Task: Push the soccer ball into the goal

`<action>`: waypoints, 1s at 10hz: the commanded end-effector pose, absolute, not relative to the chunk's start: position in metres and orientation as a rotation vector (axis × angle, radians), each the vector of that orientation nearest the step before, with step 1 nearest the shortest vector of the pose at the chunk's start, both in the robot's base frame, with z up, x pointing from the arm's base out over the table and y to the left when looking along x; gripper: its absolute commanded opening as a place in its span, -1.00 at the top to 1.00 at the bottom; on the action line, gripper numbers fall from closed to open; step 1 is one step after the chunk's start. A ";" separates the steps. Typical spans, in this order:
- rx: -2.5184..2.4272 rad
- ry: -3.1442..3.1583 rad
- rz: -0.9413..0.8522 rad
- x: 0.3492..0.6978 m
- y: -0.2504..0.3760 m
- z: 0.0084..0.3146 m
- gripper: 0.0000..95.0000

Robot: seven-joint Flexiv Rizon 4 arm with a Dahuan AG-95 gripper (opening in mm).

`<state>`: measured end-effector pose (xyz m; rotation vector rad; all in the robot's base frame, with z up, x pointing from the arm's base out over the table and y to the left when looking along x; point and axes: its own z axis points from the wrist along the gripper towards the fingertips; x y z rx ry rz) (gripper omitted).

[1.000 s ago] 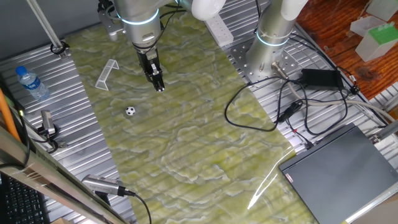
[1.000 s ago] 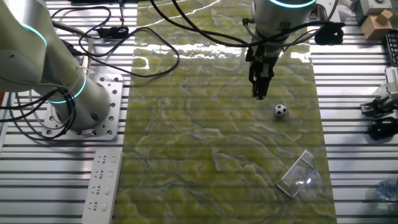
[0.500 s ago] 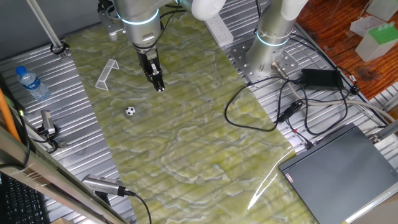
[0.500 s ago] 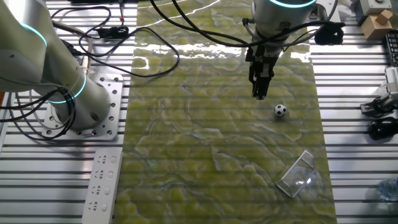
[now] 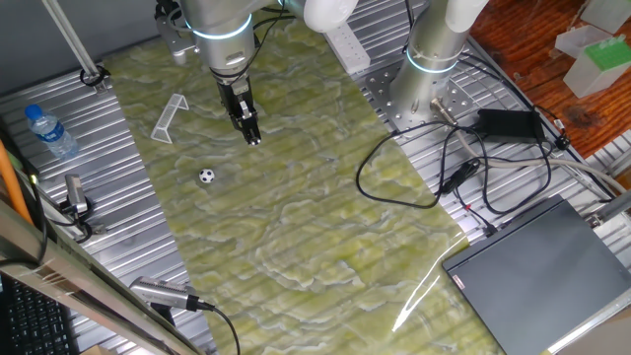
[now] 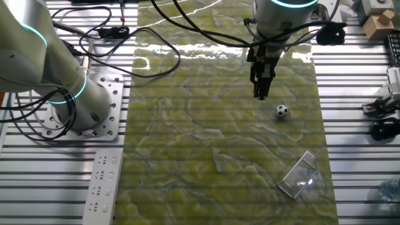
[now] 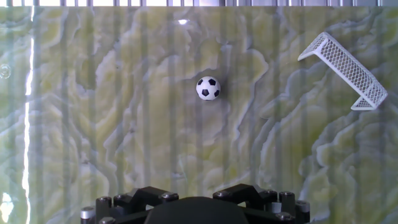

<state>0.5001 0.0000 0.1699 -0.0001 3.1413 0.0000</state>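
Gripper (image 5: 253, 139) hovering near soccer ball (image 5: 206, 177), touching nothing, fingers looking pressed together, likely forming pusher tip; goal (image 5: 170, 116) lying far-left, well apart.

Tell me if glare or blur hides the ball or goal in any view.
No: in the hand view the soccer ball and goal are sharp; in both fixed views glare streaks the green mat away from them.

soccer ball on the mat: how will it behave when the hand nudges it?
The soccer ball is round and tiny, so it will probably roll freely, even overshoot. The mat looks smooth, giving little braking. The goal sits off to one side, so an off-centre push likely misses.
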 end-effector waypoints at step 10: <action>0.194 3.051 0.006 0.502 -0.001 0.155 1.00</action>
